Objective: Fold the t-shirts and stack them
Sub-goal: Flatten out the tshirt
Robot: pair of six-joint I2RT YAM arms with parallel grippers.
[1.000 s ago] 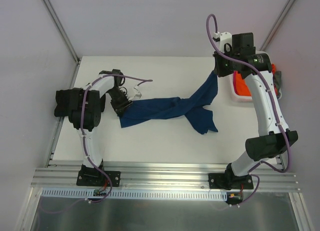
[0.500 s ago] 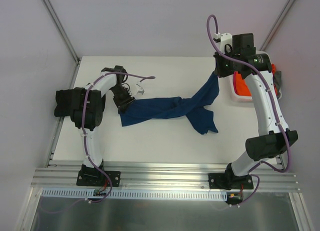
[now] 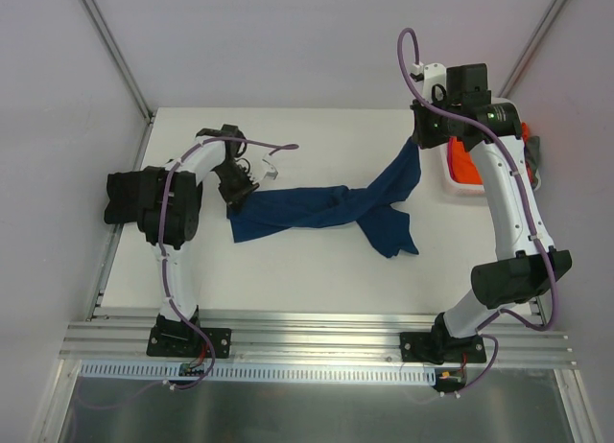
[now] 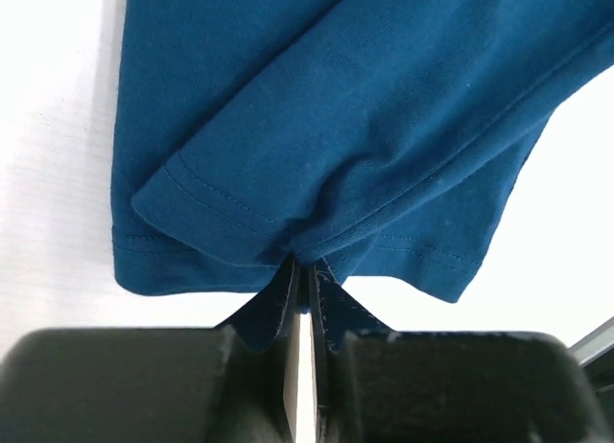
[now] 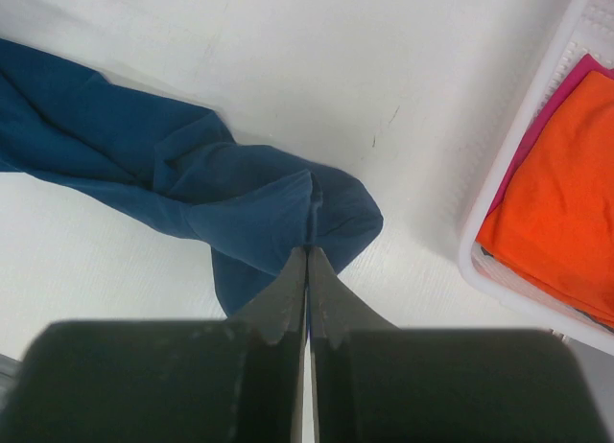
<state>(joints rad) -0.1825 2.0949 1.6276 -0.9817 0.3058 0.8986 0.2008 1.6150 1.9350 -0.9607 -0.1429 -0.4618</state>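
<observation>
no readable text, labels, brands, numbers or signs, navy t-shirt (image 3: 307, 208) shows plain cloth

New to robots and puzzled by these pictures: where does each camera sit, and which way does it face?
Top external: above and behind, looking down on the table; left arm and right arm show.
Left wrist: on the left arm, looking along the left fingers pinching the navy t-shirt.
Right wrist: on the right arm, looking along the right fingers gripping it, white basket beside.
All three share that shirt.
</observation>
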